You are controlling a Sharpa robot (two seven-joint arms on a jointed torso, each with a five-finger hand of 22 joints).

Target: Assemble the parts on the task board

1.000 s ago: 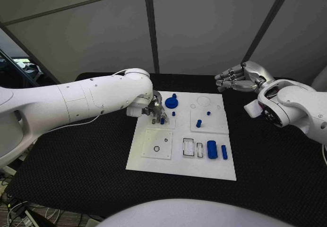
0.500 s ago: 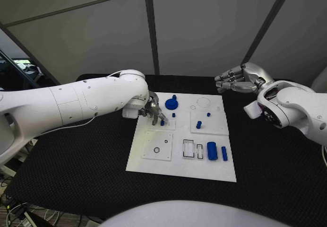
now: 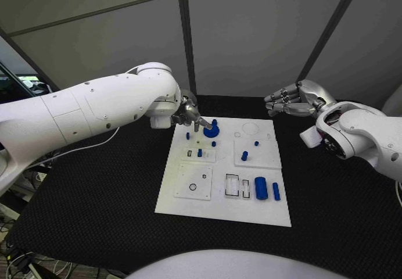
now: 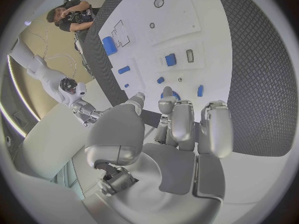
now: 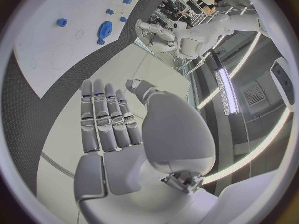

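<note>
Left hand (image 3: 189, 114): over the far left corner of the task board (image 3: 189, 200), fingers spread a little apart, nothing between them; fingertips (image 4: 166, 92) hanging just above the board in the left wrist view.
Round blue part (image 3: 211, 128): at the board's far edge, left of middle, just beside the left hand's fingertips and on their inner side; broad and round with a small knob standing up, so no long axis to line up with, top approach likely enough.
Small peg (image 3: 187, 135): upright near the board's left edge, close under the left hand, toward the near side of it.
Right hand (image 3: 290, 99): off the board, over the black table (image 3: 92, 192) beyond the board's far right corner, well apart from every part; fingers held side by side and lightly curled, holding nothing.
Nearer arm: left, plainly, for the round blue part and the small pegs on the board's left half.
Large blue cylinder (image 3: 261, 186): lying flat near the board's near right corner, long axis running from near edge to far edge.
Slim blue bar (image 3: 276, 190): just beside that cylinder on its right, same direction; right hand the closer one for these two, though still well apart.
Rectangular slots (image 3: 231, 183): just left of the cylinder, open, long sides parallel to it.
Judgement: next grasp probably the small peg near the board's left edge, close under the left hand.
</note>
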